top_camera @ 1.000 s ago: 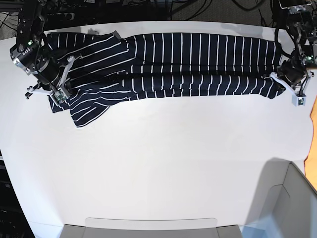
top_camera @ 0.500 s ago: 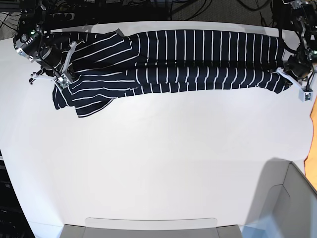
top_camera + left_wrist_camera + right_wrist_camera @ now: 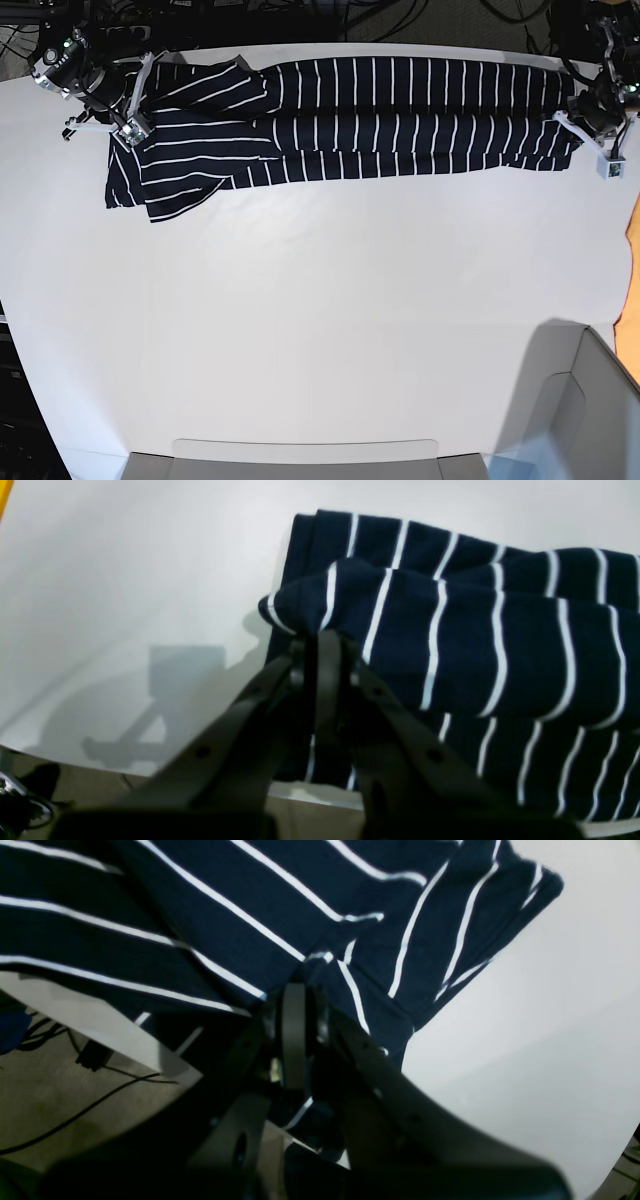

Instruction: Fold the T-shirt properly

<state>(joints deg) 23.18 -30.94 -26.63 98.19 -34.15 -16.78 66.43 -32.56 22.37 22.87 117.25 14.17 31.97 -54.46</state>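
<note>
The dark navy T-shirt [image 3: 380, 115] with thin white stripes lies stretched in a long folded band along the table's far edge. Its sleeve end spreads at the left. My right gripper [image 3: 128, 128], on the base view's left, is shut on the shirt's sleeve end. The right wrist view shows its jaws closed on a pinch of striped fabric [image 3: 320, 957]. My left gripper [image 3: 580, 128], on the base view's right, is shut on the shirt's other end. The left wrist view shows its jaws closed on a raised fold of the shirt [image 3: 450, 630].
The white table [image 3: 320, 320] stretches toward the camera. An orange cloth [image 3: 633, 235] lies at the right edge. A grey box [image 3: 575, 410] stands at the front right and a grey tray edge [image 3: 300, 452] at the front. Cables run on the floor behind the table.
Both grippers have moved toward the table's far edge, carrying the shirt with them. The folded band now lies straighter and farther back.
</note>
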